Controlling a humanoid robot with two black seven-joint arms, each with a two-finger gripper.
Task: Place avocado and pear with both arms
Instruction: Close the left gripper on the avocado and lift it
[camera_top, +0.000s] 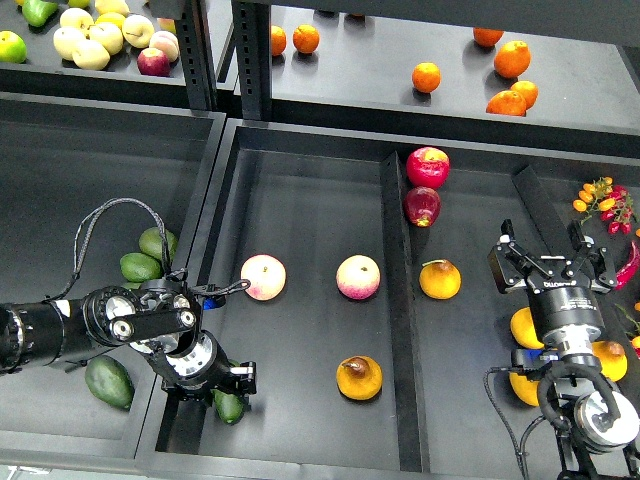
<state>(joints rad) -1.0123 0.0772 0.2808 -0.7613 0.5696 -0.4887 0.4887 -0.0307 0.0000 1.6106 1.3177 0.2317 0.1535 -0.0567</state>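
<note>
Black metal upright post (197, 50) standing at top, splitting rear shelf (370, 70). Dark bins (300, 200) lying below post, black divider (398, 320) running right of it. Overhead light glaring off shelf right of post.

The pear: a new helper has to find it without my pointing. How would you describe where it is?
Look in the wide middle bin, at its near end. The pear lies alone there, nearer than the two pink-yellow apples. A dark brown blotch around its stem sets it apart from the cleaner yellow-orange fruit beyond the divider.

Left hand (232, 385) low with fingers indistinct, right hand (545, 248) raised, fingers spread.
</note>
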